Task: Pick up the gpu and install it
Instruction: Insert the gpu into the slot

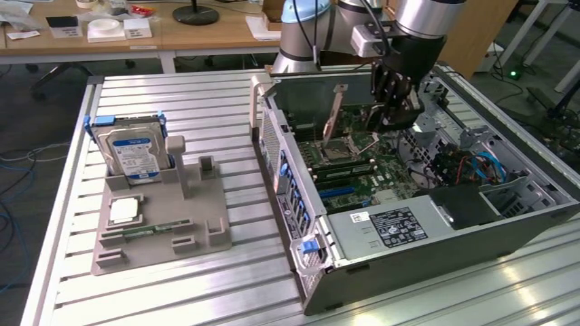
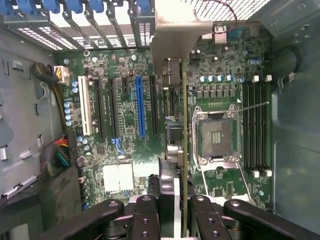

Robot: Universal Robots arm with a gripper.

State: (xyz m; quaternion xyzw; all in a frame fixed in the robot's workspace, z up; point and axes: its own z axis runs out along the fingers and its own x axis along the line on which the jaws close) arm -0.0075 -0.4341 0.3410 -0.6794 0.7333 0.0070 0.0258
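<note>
The hand pinches the gpu by one end, holding it on edge over the motherboard inside the open computer case. Its bracket points toward the rear openings, likely so the card meets a slot squarely.

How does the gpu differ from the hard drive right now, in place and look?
The gpu is clamped in the tool over the motherboard inside the case; the hard drive sits untouched in the grey stand on the table. The gpu is a thin card, seen edge-on; the hard drive is a thicker silver block with a blue-white label. Both stand on edge.
</note>
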